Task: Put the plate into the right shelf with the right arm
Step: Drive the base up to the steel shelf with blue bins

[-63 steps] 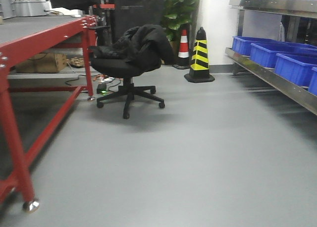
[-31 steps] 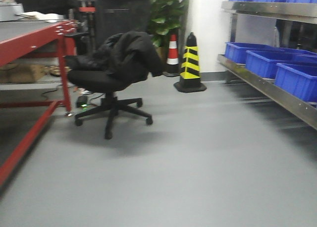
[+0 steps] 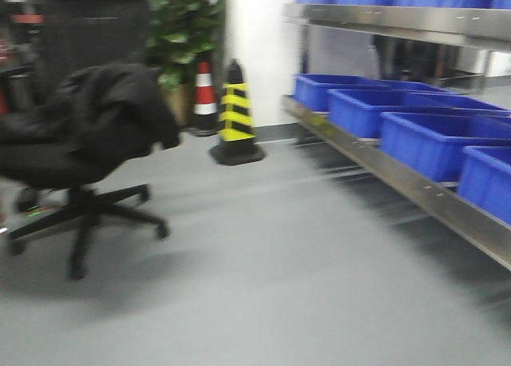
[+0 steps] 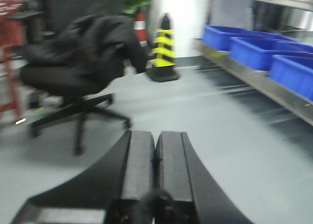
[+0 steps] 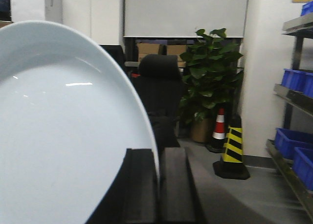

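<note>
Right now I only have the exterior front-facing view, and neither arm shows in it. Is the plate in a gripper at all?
Observer: Yes. In the right wrist view, the right gripper is closed on the rim of the white plate, which fills the left of that frame.
Reviewer: And the other arm, is it carrying anything?
Observer: No. The left wrist view shows the left gripper shut, fingers pressed together with nothing between them.
</note>
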`<control>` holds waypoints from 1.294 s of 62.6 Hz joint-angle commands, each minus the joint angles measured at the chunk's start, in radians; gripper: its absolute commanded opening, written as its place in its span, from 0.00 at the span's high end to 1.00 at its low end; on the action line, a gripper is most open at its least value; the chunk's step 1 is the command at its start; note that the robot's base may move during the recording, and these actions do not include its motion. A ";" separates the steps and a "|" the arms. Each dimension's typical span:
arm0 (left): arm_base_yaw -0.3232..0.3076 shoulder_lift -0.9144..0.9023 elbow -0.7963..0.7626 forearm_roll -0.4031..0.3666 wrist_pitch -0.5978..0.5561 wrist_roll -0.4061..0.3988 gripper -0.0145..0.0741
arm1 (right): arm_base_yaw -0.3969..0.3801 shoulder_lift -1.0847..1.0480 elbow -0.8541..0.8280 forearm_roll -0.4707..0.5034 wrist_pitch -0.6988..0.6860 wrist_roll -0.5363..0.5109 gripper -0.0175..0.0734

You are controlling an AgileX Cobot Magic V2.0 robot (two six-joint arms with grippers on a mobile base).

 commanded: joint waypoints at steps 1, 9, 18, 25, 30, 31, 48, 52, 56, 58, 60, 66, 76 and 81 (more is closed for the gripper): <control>-0.005 -0.005 0.008 -0.004 -0.086 -0.003 0.89 | -0.002 0.019 -0.023 0.025 -0.096 -0.001 0.74; -0.005 -0.005 0.008 -0.004 -0.086 -0.003 0.89 | -0.002 0.019 -0.023 0.025 -0.095 -0.001 0.74; -0.005 -0.005 0.008 -0.004 -0.086 -0.003 0.89 | -0.002 0.019 -0.023 0.025 -0.096 -0.001 0.74; -0.005 -0.005 0.008 -0.004 -0.086 -0.003 0.89 | -0.002 0.019 -0.023 0.025 -0.096 -0.001 0.74; -0.005 -0.005 0.008 -0.004 -0.086 -0.003 0.89 | -0.002 0.019 -0.023 0.025 -0.095 -0.001 0.74; -0.005 -0.005 0.008 -0.004 -0.086 -0.003 0.89 | -0.002 0.019 -0.023 0.025 -0.093 -0.001 0.74; -0.005 -0.005 0.008 -0.004 -0.086 -0.003 0.89 | -0.002 0.019 -0.023 0.025 -0.093 -0.001 0.74; -0.005 -0.005 0.008 -0.004 -0.086 -0.003 0.89 | -0.002 0.019 -0.023 0.025 -0.092 -0.001 0.74; -0.005 -0.005 0.008 -0.004 -0.086 -0.003 0.89 | -0.002 0.019 -0.023 0.025 -0.092 -0.001 0.74; -0.005 -0.005 0.008 -0.004 -0.086 -0.003 0.89 | -0.002 0.019 -0.023 0.025 -0.092 -0.001 0.74; -0.005 -0.005 0.008 -0.004 -0.086 -0.003 0.89 | -0.002 0.019 -0.023 0.025 -0.092 -0.001 0.74; -0.005 -0.005 0.008 -0.004 -0.086 -0.003 0.89 | -0.002 0.019 -0.023 0.025 -0.092 -0.001 0.74; -0.005 -0.005 0.008 -0.004 -0.086 -0.003 0.89 | -0.002 0.019 -0.023 0.025 -0.092 -0.001 0.74; -0.005 -0.005 0.008 -0.004 -0.086 -0.003 0.89 | -0.002 0.019 -0.023 0.025 -0.092 -0.001 0.74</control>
